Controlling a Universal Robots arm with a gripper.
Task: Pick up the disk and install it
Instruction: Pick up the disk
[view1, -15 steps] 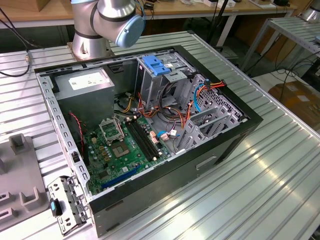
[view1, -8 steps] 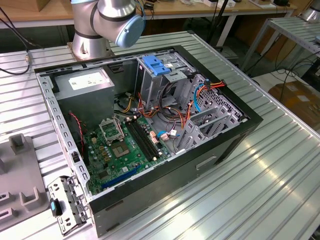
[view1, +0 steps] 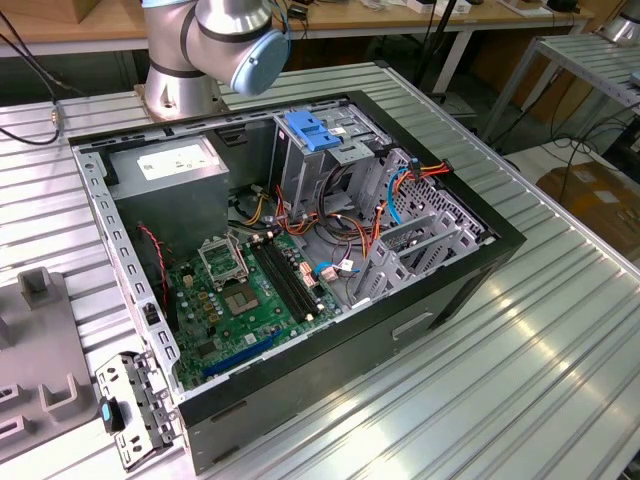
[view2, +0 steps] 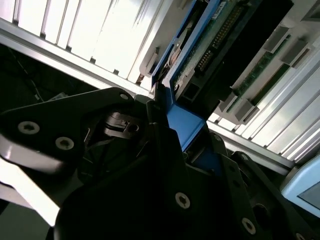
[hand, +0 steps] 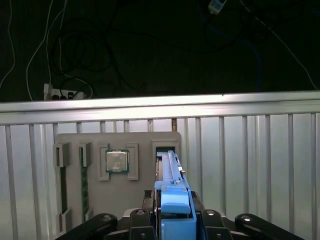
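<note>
While on edge, disk (hand: 169, 167) within pincer (hand: 175, 220) grip.

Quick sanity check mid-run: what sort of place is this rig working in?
Most likely a robotics lab or workshop set up for PC assembly. An opened computer case lies on a ribbed aluminium table, the arm's base stands on that table beside it, and wooden workbenches stand behind.

bright glare streaks a ribbed aluminium counter (view1: 560, 350). behind it runs a long wooden counter (view1: 420, 22) on pale legs. at the exterior view's right stands another slatted counter (view1: 590, 60), with a brown cardboard box (view1: 600, 195) low beside it. in the first wrist view, loose cables (hand: 75, 45) and a white power strip (hand: 62, 93) lie on a dark floor (hand: 165, 70).
</note>
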